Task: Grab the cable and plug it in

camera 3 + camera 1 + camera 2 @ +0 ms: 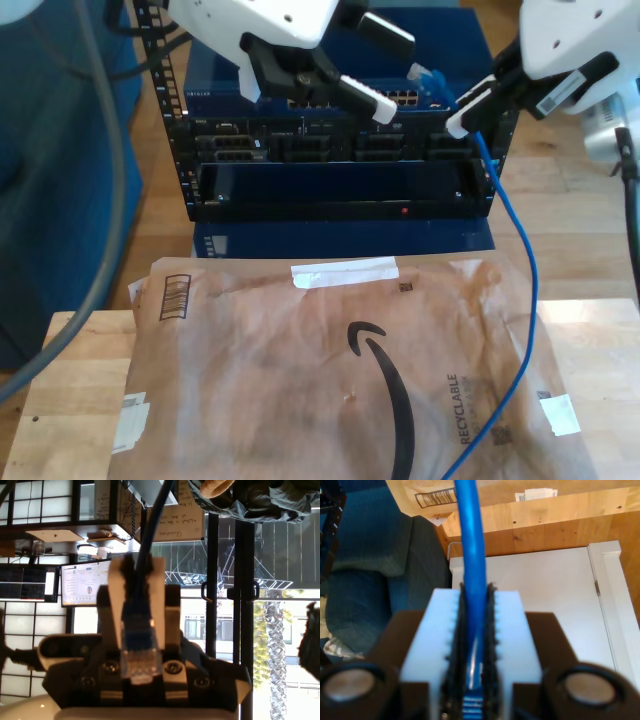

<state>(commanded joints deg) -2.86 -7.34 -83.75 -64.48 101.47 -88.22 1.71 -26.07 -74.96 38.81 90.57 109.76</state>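
Biggest thing in the exterior view is a brown paper mailer (300, 380) w/ a smile logo, lying on a wooden table (60, 400). Behind it sits a dark blue server rack (340, 160) w/ a row of ports up top. Two white arms hang over the rack, one (250, 20) at the exterior view's left and one (560, 40) at its right. Tbh can't match either to a wrist cam.

The cable (525, 300) is bright blue. It runs from the right-hand arm's claw down across the mailer's right side to the bottom edge, and its plug (425, 75) sticks up in front of the rack's top.

My first gripper (137, 567) is clamped on the cable (150, 530) just behind the clear plug (140, 655), fingers snug on both sides.

My second gripper (472, 595) is also closed tight on the cable (472, 540), ribbed pads (492, 630) squeezing it, wood and a white panel (545, 605) beyond.
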